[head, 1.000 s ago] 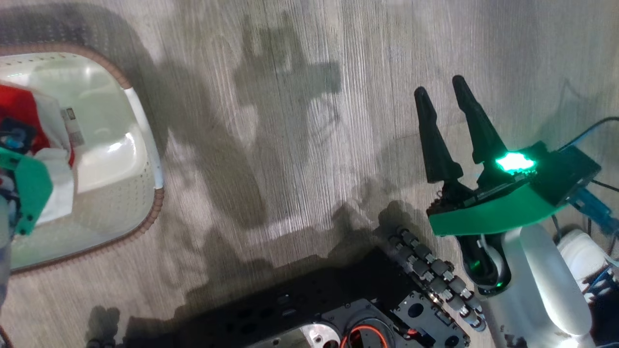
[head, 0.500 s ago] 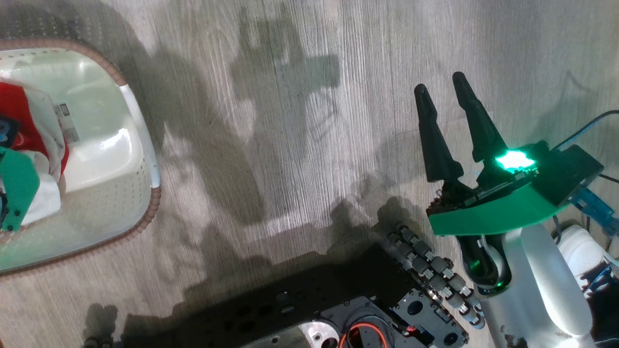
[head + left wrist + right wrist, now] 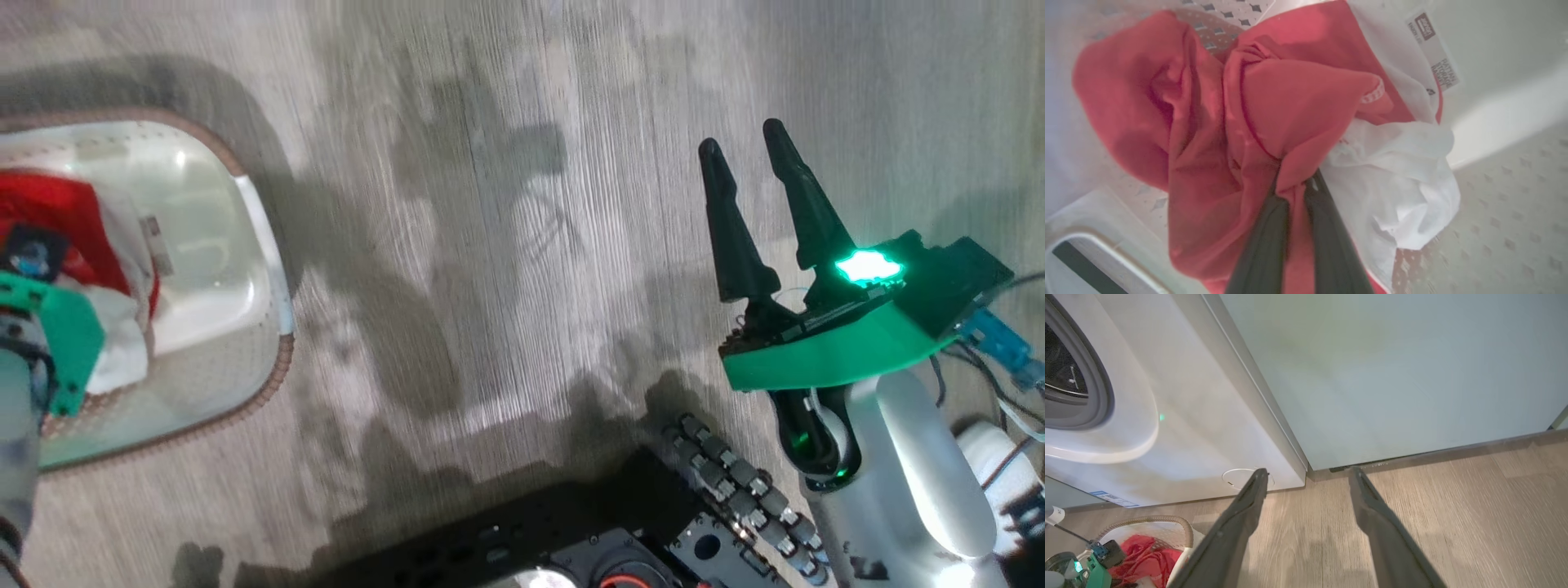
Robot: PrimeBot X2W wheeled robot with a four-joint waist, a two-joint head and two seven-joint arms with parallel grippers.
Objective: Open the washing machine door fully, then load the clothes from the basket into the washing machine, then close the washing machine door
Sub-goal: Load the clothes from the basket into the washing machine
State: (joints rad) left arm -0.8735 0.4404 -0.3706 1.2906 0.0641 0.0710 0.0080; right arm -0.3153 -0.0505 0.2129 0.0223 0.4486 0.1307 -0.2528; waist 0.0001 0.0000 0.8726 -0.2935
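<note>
The cream basket [image 3: 265, 245] with a brown rim stands on the floor at the left. The clothes [image 3: 57, 212] lie inside it, red fabric with white parts. In the left wrist view my left gripper [image 3: 1296, 183] is shut on a fold of the red clothes [image 3: 1290, 102], beside the white part [image 3: 1396, 179] and a small label [image 3: 1433, 53]. My right gripper [image 3: 740, 137] hangs open over bare floor, holding nothing. The right wrist view shows that gripper [image 3: 1308, 471] facing the white washing machine [image 3: 1200, 416], whose drum opening [image 3: 1061, 375] is uncovered. The washing machine door is out of view.
A pale teal cabinet [image 3: 1392, 375] stands right of the machine. My black wheeled base [image 3: 571, 539] fills the lower middle, with cables [image 3: 996, 351] at the right. Wood-look floor [image 3: 490, 245] lies between basket and right arm.
My left gripper has shut on the red fabric in the basket. The head camera has shifted a little. The right gripper has stayed open in the same place.
</note>
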